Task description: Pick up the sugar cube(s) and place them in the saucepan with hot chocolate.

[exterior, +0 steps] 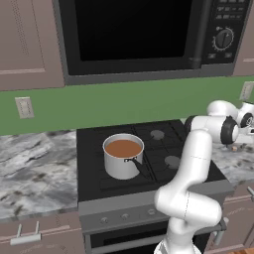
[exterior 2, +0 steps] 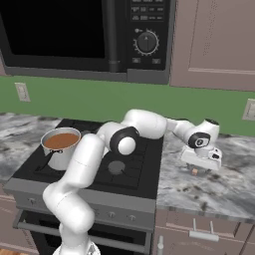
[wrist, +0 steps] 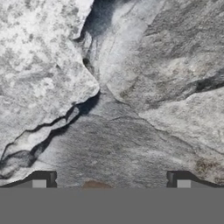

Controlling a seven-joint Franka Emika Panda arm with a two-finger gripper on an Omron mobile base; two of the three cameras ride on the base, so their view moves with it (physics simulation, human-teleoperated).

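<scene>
pincer [exterior 2: 195, 172] low over counter [exterior 2: 219, 191] — spread

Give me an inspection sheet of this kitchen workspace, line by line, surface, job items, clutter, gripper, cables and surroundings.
Surface: grey marbled stone counter on both sides of a black gas stove.
Job's things: small silver-grey metal saucepan with a short black handle stands on the stove's front left burner, holding smooth reddish-brown hot chocolate. A small tan-brown piece, possibly a sugar cube, lies on the counter under the hand.
Clutter: nothing seen.
Gripper: two-finger gripper low over the counter right of the stove, jaws spread, holding nothing.
Cables: nothing seen.
Surroundings: black microwave above, green wall, mauve cabinets, wall outlets.
</scene>
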